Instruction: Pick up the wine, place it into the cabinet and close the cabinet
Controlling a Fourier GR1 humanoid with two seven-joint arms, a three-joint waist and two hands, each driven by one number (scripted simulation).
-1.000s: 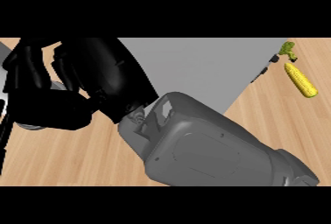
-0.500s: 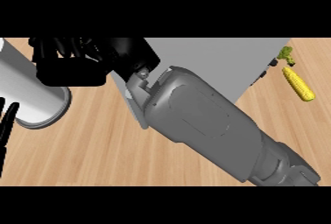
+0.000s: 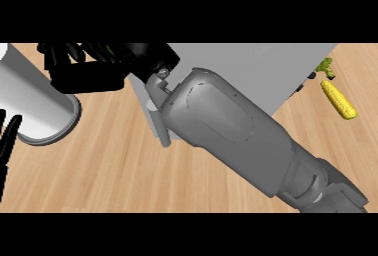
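My right hand point(image 3: 92, 67) sits at the top left, at the front of the grey cabinet point(image 3: 251, 65), and its long grey forearm point(image 3: 236, 135) crosses the view from the lower right. Its black fingers are curled. Only a small green sliver among them shows of the wine point(image 3: 111, 49); the rest of the bottle is hidden. A thin grey panel, the cabinet's door point(image 3: 157, 125), stands edge-on just under the hand. At the left edge, the straight black fingers of my left hand point(image 3: 7, 145) show below a pale cylinder point(image 3: 33, 100).
A yellow corn cob point(image 3: 338, 100) lies on the wooden counter point(image 3: 111, 170) to the right of the cabinet, with a small green item point(image 3: 325, 67) beyond it. The pale cylinder fills the upper left.
My right hand has risen from the counter towards the cabinet's front at the top left, with the forearm stretching out after it. The pale cylinder has come into view at the left.
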